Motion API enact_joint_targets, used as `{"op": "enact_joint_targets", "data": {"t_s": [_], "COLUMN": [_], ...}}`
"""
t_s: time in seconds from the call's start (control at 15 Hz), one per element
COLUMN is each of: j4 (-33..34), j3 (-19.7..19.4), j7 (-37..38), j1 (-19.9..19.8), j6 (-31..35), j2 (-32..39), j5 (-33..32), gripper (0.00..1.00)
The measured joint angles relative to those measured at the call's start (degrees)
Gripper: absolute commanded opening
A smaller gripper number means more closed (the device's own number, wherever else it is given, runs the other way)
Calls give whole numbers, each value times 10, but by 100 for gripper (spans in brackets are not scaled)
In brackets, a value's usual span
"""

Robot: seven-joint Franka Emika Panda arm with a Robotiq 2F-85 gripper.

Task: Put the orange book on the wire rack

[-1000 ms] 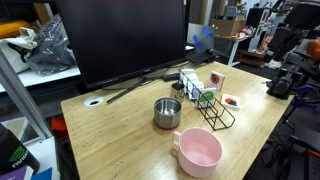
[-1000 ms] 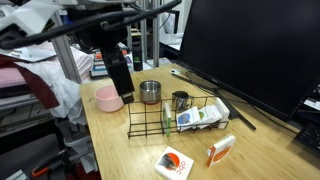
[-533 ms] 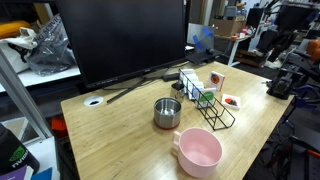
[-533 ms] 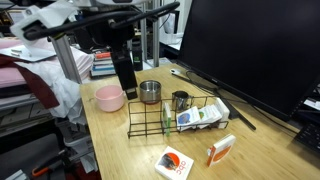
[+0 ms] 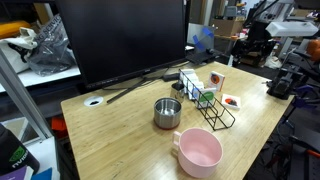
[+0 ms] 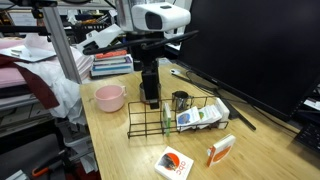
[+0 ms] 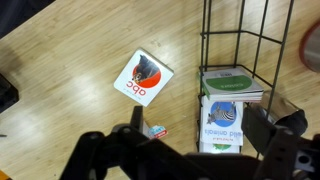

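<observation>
The orange book stands upright on the table beside the wire rack in both exterior views [image 5: 215, 80] [image 6: 220, 150]. In the wrist view only a small reddish edge [image 7: 155, 130] shows there. The black wire rack [image 5: 210, 108] [image 6: 150, 122] [image 7: 240, 40] holds an upright green book [image 7: 232, 85] and a leaning zebra book [image 7: 225, 125]. My gripper [image 7: 200, 140] [image 6: 151, 97] hangs high above the table, open and empty, its fingers framing the rack's books and the orange book from above.
A flat white-and-red "abc" card [image 7: 140, 78] [image 6: 174, 163] [image 5: 232, 101] lies near the rack. A pink bowl [image 5: 198, 150] [image 6: 109, 97], a metal pot [image 5: 167, 112] and a metal cup [image 6: 180, 100] stand on the wooden table. A large monitor [image 5: 130, 40] stands behind.
The arm has swung in over the table toward the rack. The objects on the table have not moved.
</observation>
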Motion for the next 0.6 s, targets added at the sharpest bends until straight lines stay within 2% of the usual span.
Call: {"op": "enact_joint_targets", "data": {"t_s": [0.6], "j4": [-1], "j3": [0], "j7": [1], "j1": [1], "j6": [0], "j2": [-5], "j5": [2], "gripper": [100]}}
